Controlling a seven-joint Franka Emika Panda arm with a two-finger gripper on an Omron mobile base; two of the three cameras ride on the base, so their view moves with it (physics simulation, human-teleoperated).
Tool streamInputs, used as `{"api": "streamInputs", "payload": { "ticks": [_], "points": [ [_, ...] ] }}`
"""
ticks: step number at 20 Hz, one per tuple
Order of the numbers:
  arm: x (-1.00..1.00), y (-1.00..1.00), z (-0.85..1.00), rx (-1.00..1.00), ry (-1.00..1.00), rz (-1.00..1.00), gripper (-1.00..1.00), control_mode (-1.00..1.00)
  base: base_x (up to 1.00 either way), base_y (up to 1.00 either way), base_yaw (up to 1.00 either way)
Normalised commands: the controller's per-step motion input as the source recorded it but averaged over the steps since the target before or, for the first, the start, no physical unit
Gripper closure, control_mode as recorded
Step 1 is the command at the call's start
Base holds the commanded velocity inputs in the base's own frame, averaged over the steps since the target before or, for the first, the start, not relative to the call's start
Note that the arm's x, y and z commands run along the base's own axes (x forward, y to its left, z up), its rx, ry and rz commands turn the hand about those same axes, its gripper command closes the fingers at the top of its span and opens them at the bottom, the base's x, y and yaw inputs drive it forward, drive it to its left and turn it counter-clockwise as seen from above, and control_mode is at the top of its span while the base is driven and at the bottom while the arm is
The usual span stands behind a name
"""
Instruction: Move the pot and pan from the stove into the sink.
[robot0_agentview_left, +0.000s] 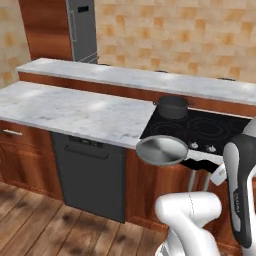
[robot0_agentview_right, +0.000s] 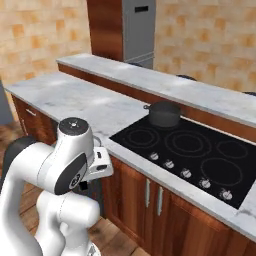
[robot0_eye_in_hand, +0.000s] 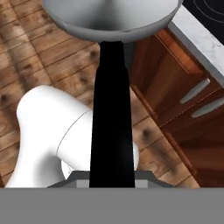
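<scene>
I have the shallow silver pan (robot0_agentview_left: 162, 150) off the counter's near edge over open floor; long black handle (robot0_eye_in_hand: 112, 118) runs right, clamped in my gripper (robot0_agentview_left: 218, 174); dark round pot (robot0_agentview_left: 173, 107) on the stove's (robot0_agentview_left: 210, 131) far-left burner.

Tan and orange tiled walls (robot0_agentview_left: 170, 30) back a kitchen with a wooden plank floor (robot0_agentview_left: 45, 225). White marble surface (robot0_agentview_left: 75, 112) runs over reddish-brown wooden cabinets (robot0_agentview_right: 200, 230), with a raised marble ledge (robot0_agentview_left: 130, 77) behind it. A dark grey dishwasher (robot0_agentview_left: 92, 175) sits under the surface, and a grey fridge (robot0_agentview_left: 82, 30) stands in a wooden surround at the far wall.
</scene>
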Motion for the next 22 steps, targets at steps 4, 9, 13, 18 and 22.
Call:
{"api": "streamInputs", "payload": {
  "ticks": [4, 9, 13, 18, 22],
  "points": [
    [0.00, 0.00, 0.00, 0.00, 0.00, 0.00, 1.00, 1.00, -0.21, -0.04, 0.47],
    [0.00, 0.00, 0.00, 0.00, 0.00, 0.00, 1.00, 1.00, -0.14, 0.00, 0.49],
    [0.00, 0.00, 0.00, 0.00, 0.00, 0.00, 1.00, 1.00, -0.11, 0.00, 0.50],
    [0.00, 0.00, 0.00, 0.00, 0.00, 0.00, 1.00, 1.00, -0.08, 0.00, 0.50],
    [0.00, 0.00, 0.00, 0.00, 0.00, 0.00, 1.00, 1.00, -0.07, 0.00, 0.50]
  ]
}}
